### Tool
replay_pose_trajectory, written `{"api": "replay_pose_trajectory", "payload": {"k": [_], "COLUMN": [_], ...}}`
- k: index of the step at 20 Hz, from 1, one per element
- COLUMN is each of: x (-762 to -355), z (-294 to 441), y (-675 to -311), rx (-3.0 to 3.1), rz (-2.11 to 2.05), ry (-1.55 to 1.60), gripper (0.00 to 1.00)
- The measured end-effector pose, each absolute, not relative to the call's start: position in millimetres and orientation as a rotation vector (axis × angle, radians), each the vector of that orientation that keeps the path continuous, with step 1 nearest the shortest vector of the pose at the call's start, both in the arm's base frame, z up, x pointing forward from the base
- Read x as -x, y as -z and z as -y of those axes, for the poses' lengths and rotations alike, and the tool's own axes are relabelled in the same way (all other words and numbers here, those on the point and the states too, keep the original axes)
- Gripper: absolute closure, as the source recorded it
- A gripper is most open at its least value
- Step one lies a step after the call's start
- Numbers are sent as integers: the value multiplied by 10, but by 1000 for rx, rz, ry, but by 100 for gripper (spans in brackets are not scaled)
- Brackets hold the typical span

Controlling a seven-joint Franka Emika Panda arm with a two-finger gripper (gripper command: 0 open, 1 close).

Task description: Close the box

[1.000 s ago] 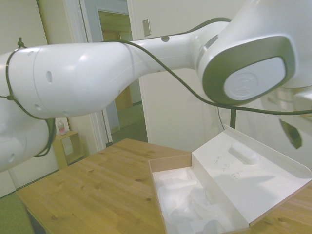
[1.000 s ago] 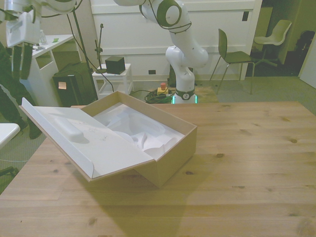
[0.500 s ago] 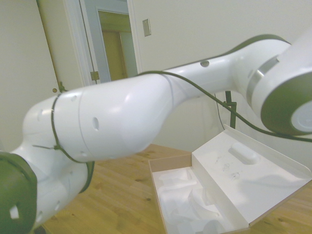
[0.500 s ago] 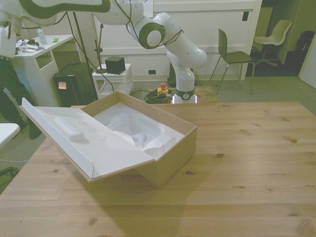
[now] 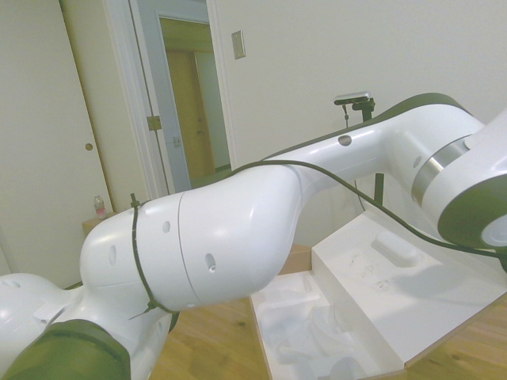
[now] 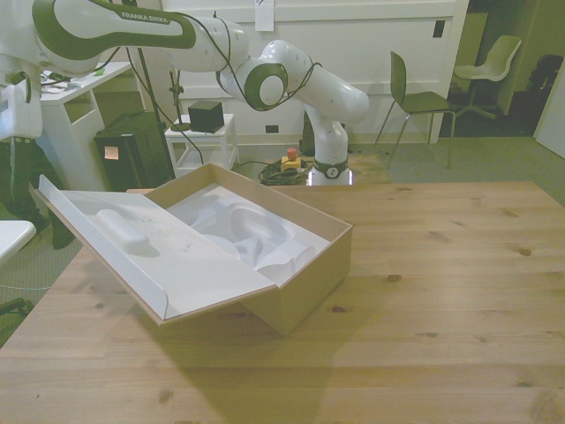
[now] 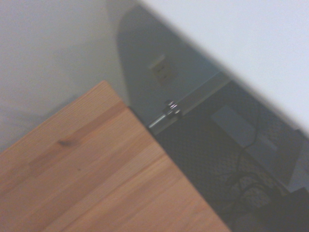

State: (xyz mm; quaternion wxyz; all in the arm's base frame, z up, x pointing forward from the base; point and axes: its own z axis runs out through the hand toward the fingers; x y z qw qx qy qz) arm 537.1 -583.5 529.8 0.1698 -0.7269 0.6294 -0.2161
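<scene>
The wooden worktop (image 6: 459, 291) carries one thing, the box (image 6: 305, 283), which sits toward ten o'clock of the surface in the front view. Its brown base rests flat on the planks, holding a white moulded insert (image 6: 252, 234), and its white-lined lid (image 6: 150, 252) hangs open, slanting out past the base toward eight o'clock. In the wrist view a corner of the worktop (image 7: 96, 179) shows, blurred.

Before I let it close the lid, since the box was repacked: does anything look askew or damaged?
Nothing stands out. The box sits flat on the table, its lid swung fully open toward the front view's left, and the white insert lies inside the base.
</scene>
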Motion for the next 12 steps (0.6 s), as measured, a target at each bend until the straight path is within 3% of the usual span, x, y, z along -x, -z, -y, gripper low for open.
{"api": "replay_pose_trajectory", "payload": {"k": [8,12], "x": [-6755,-7415], "z": [3933,2308], "y": [-5535,-5733], "rx": [2104,2141], "rz": [-1590,-1406], "ry": [435,342], "gripper": [0,0]}}
